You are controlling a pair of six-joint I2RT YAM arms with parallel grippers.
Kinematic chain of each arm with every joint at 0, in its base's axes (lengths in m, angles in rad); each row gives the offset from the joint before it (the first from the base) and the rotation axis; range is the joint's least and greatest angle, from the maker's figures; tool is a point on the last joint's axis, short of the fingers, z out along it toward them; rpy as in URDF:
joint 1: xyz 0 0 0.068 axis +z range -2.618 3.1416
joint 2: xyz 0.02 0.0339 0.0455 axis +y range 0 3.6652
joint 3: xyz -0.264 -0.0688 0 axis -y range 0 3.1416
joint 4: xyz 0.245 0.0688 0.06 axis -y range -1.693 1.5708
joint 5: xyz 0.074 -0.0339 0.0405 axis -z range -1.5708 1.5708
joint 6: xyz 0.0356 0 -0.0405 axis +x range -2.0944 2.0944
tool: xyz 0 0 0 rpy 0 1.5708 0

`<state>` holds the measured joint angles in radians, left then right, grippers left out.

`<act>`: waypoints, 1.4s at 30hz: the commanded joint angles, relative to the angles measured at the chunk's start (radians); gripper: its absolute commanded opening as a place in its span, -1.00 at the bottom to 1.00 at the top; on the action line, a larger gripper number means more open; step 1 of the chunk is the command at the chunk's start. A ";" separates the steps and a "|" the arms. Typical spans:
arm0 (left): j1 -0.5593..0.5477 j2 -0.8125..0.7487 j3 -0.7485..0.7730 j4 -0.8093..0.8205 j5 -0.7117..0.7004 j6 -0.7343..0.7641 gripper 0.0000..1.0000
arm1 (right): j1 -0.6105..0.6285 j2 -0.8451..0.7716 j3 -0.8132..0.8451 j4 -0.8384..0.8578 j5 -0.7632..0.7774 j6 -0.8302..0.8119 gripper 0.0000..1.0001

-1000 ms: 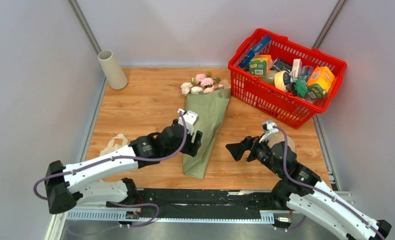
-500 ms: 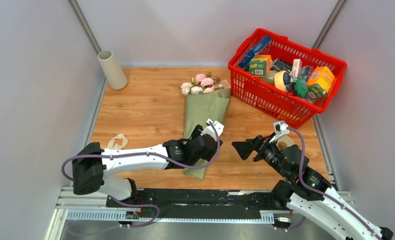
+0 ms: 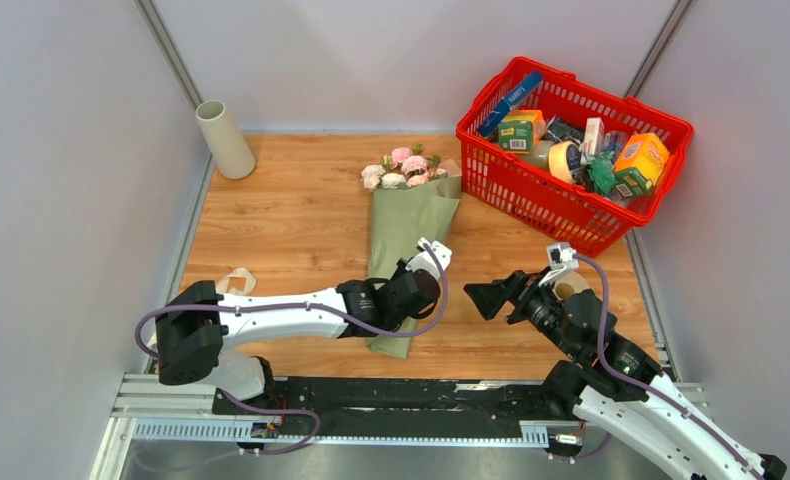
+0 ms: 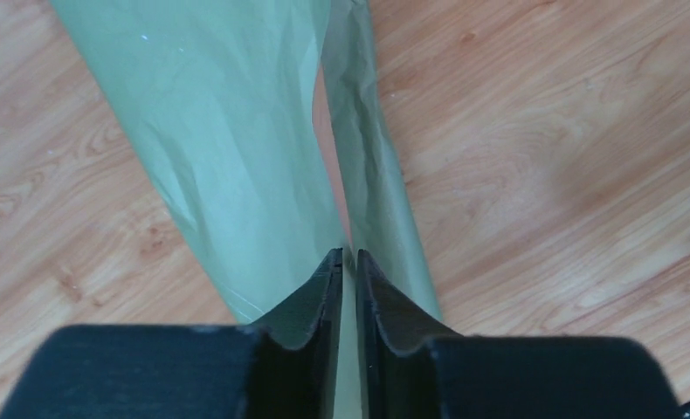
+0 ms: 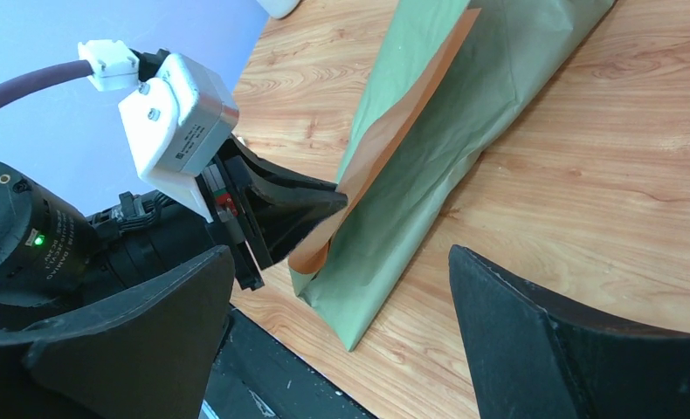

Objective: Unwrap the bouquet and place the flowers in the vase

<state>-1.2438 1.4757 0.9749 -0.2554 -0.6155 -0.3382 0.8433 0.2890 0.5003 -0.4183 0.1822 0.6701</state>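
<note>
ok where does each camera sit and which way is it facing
top external: above and behind the bases, looking down on table, bouquet, vase and red basket; both arms show.
left wrist: on the left arm, looking down the bouquet's green paper; left claw pinches a paper edge.
right wrist: on the right arm, facing the bouquet's narrow end; open right claw frames it.
shared: both wrist views show the left claw on the paper.
</note>
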 commanded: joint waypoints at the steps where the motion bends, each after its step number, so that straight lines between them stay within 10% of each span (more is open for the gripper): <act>1: 0.004 -0.087 -0.030 0.022 -0.093 -0.037 -0.79 | 0.005 -0.007 0.029 0.001 -0.009 0.034 0.92; 21: 0.256 -0.503 -0.320 -0.467 -0.263 -0.837 -0.99 | 0.004 0.004 0.006 0.015 -0.024 0.020 0.94; 26: 0.276 -0.691 -0.406 -0.560 -0.296 -1.021 -0.36 | 0.005 0.027 -0.011 0.026 -0.015 0.031 0.94; 34: 0.334 -0.787 -0.326 -0.487 -0.268 -0.672 0.25 | 0.005 0.111 -0.062 0.130 -0.015 0.054 0.93; 42: 0.837 -0.749 -0.307 -0.368 0.252 -0.394 0.30 | 0.004 0.274 -0.066 0.279 -0.013 0.094 0.85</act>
<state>-0.6197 0.7063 0.6582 -0.7029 -0.6987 -0.9157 0.8433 0.4976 0.4213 -0.2749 0.1654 0.7300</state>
